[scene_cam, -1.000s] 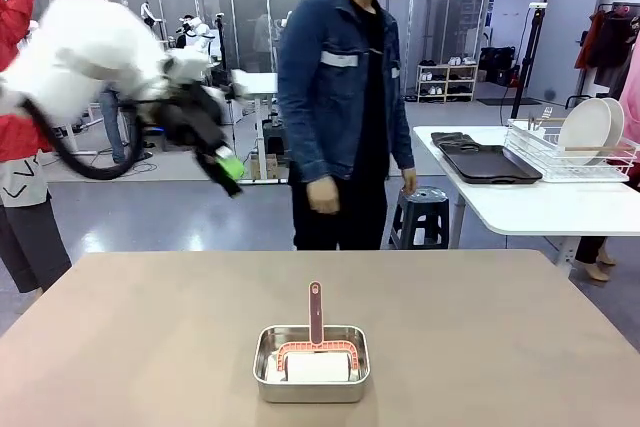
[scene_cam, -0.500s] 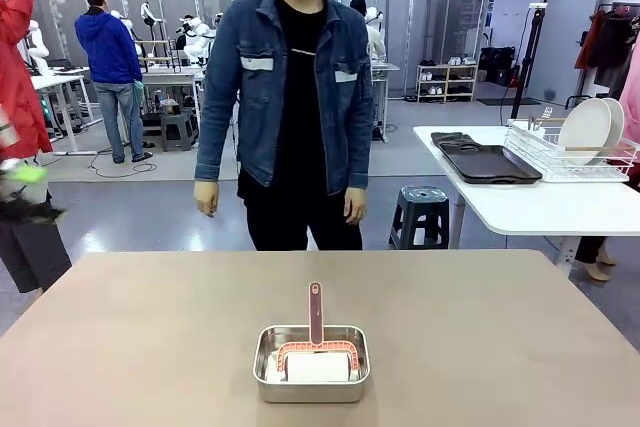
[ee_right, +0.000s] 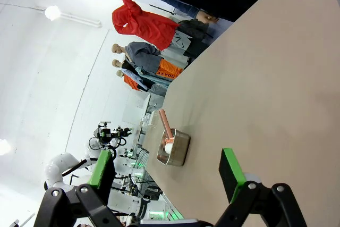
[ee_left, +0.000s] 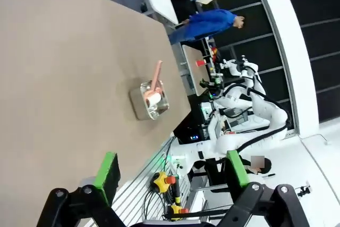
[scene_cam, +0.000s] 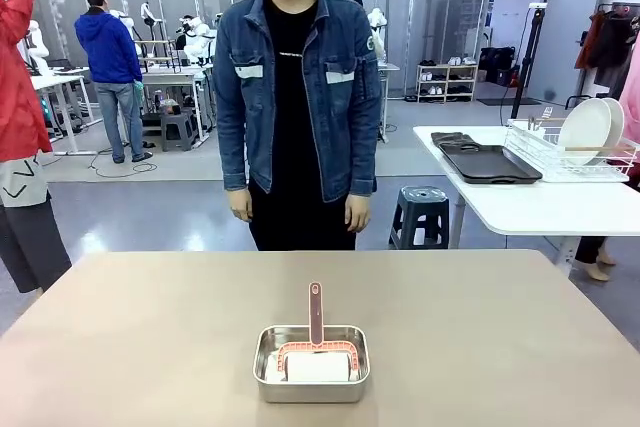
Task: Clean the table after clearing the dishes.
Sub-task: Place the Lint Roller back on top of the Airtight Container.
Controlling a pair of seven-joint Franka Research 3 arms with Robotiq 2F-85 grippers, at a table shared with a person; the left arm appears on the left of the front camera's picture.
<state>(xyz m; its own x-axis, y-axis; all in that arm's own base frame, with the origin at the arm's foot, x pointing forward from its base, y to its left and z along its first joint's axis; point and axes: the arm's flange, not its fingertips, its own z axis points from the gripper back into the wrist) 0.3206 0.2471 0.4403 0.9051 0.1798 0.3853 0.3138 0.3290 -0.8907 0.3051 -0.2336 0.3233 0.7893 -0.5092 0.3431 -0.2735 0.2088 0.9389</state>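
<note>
The taupe table (scene_cam: 150, 327) carries a small steel pan (scene_cam: 312, 375) near its front middle. In the pan lies a white roller with a pink handle (scene_cam: 316, 312) pointing toward the far side. White plates (scene_cam: 585, 130) stand in a wire rack on the white side table, with dark trays (scene_cam: 487, 163) lying beside them. In the left wrist view my left gripper (ee_left: 172, 168) hangs open high above the table, far from the pan (ee_left: 150, 99). My right gripper (ee_right: 166, 167) is also open and empty, well above the pan (ee_right: 172, 148).
A person in a denim jacket (scene_cam: 295, 97) stands at the far edge, hands hanging at their sides. A dark stool (scene_cam: 420, 212) stands behind the table. The white side table (scene_cam: 530, 207) is at the right. Other people stand at the far left.
My left arm swung out of the front view to the left. The person turned and stepped to the middle of the far edge, now facing the table.
</note>
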